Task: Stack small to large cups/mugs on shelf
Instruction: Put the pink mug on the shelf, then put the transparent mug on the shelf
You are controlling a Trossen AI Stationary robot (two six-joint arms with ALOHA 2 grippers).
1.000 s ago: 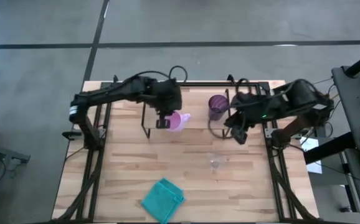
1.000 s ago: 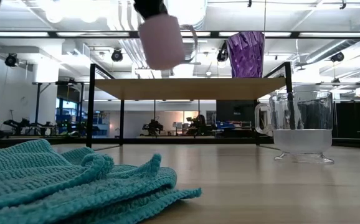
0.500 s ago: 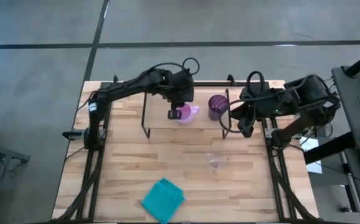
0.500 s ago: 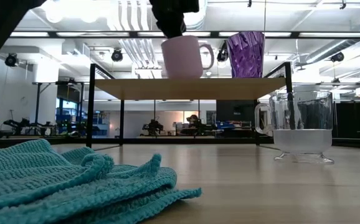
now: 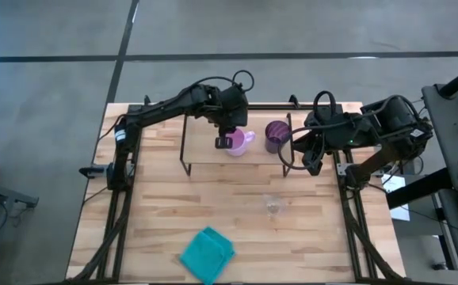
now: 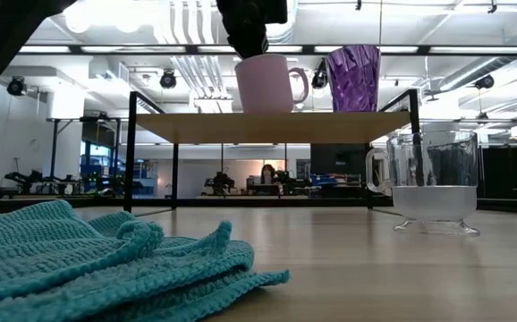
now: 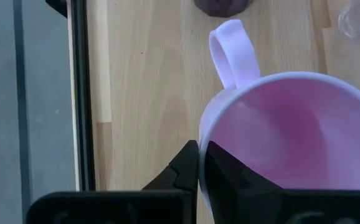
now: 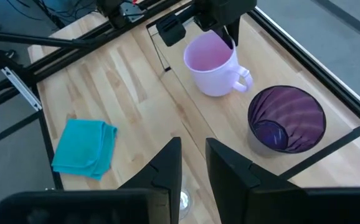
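The light pink mug (image 5: 237,144) stands upright on the wooden shelf (image 5: 205,152), with its handle turned toward the dark purple tumbler (image 5: 276,136) beside it. My left gripper (image 5: 226,140) is shut on the mug from above. In the low view the mug (image 6: 267,83) and tumbler (image 6: 352,78) stand side by side on the shelf (image 6: 205,128). The clear glass cup (image 5: 274,207) stands on the table in front of the shelf. My right gripper (image 8: 192,155) is open and hovers off the shelf's right end, touching nothing. My left gripper has the mug by its rim (image 7: 203,134), on the side away from the tumbler and next to the handle. One finger (image 7: 223,171) is inside the mug and one (image 7: 186,165) outside. The fingers come from above, pointing down. The mug is upright, its base (image 6: 264,109) at the shelf top.
A crumpled teal cloth (image 5: 208,253) lies near the table's near edge and fills the low view's left foreground (image 6: 106,259). Black frame rails (image 5: 118,214) run along both table sides. Bare table lies between the shelf and the cloth.
My left gripper has carried the mug from above the shelf's near edge toward the far edge and the tumbler, and down. The mug, tilted and in the air a second ago, now stands upright on the shelf. My right arm has drawn back slightly to the right.
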